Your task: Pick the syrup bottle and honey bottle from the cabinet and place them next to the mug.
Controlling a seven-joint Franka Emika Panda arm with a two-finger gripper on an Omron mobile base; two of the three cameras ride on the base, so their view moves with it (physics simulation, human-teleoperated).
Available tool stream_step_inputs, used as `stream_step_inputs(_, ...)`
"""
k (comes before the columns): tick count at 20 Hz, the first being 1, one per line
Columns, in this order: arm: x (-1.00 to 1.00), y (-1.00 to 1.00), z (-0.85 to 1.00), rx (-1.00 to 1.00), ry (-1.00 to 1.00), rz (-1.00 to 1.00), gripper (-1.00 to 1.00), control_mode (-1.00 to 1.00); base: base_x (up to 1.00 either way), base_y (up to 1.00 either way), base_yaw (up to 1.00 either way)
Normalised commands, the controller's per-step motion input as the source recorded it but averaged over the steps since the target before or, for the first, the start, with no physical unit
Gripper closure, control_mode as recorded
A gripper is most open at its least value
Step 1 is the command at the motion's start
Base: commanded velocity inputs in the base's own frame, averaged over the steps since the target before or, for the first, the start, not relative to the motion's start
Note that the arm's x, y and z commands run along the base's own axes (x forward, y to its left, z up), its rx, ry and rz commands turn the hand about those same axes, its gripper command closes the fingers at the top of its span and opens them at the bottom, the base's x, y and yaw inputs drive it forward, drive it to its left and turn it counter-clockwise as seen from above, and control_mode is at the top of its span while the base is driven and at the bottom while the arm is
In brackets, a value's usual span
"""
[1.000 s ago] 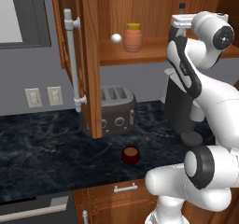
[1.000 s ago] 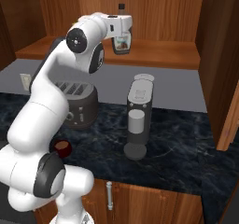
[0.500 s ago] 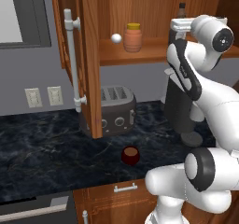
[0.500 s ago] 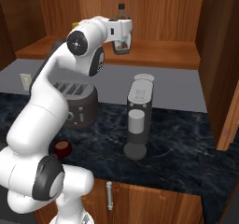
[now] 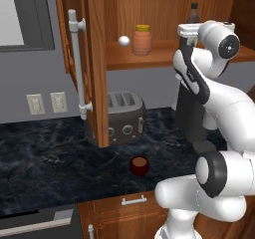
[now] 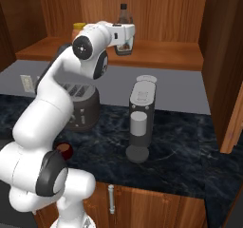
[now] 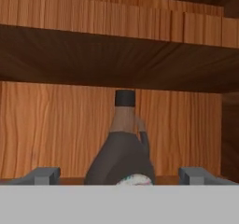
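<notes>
In the left base view, the arm reaches up to the reddish-brown wooden wall cabinet (image 5: pixel 94 68), its gripper (image 5: pixel 188 32) level with the shelf; the squat orange-brown honey bottle (image 5: pixel 141 40) stands off to its side and the dark red mug (image 5: pixel 139 166) sits far below on the counter.

In the right base view, the dark jug-shaped syrup bottle (image 6: pixel 124 32) stands just ahead of the gripper.

In the hand view, the fingertips (image 7: pixel 45 175) stand wide apart, flanking the bottle's body. The gripper should advance level until the wide body sits between them, then close.
</notes>
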Motion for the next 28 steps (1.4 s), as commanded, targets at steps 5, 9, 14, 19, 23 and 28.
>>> stream_step_inputs(5, 0.47, 0.0, 0.01, 0.0, 0.0, 0.0, -1.0, -1.0, 0.0, 0.0, 0.0)
stream_step_inputs(9, 0.48, 0.0, 0.0, 0.0, 0.0, 0.0, -1.0, -1.0, 0.0, 0.0, 0.0)
stream_step_inputs(14, 0.13, 0.0, 0.03, 0.0, 0.0, 0.0, -1.0, -1.0, 0.0, 0.0, 0.0)
stream_step_inputs(19, 0.0, 0.0, 0.27, 0.0, -0.04, 0.0, -1.0, -1.0, 0.0, 0.0, 0.0)
stream_step_inputs(23, 0.03, 0.0, 0.14, 0.0, -0.06, 0.0, -1.0, -1.0, 0.0, 0.0, 0.0)
stream_step_inputs(28, 0.0, -0.01, 0.0, 0.0, -0.01, 0.0, -1.0, -1.0, 0.0, 0.0, 0.0)
